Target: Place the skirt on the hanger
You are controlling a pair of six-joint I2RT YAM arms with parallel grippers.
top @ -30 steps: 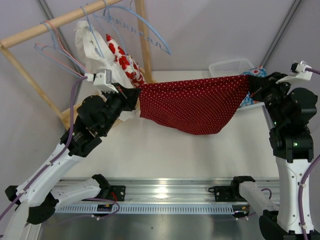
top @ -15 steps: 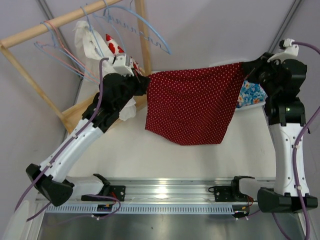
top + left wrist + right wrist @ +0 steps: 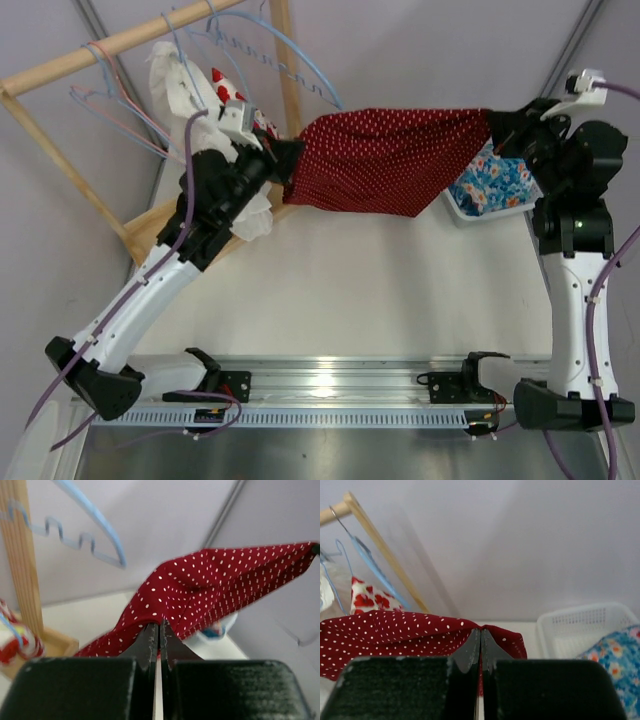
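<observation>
While the left gripper [image 3: 284,156] and right gripper [image 3: 491,132] each clench a top corner, you have the skirt [image 3: 385,160] stretched in the air above the white worktop's [image 3: 380,300] far edge, between the wooden rack [image 3: 120,42] and the basket [image 3: 470,213].

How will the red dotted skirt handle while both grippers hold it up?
Probably floppy: the skirt sags between the left gripper and right gripper, its lower edge drooping. Likely light, since two thin pinches at its ends carry it. It may slip if tugged hard.
</observation>
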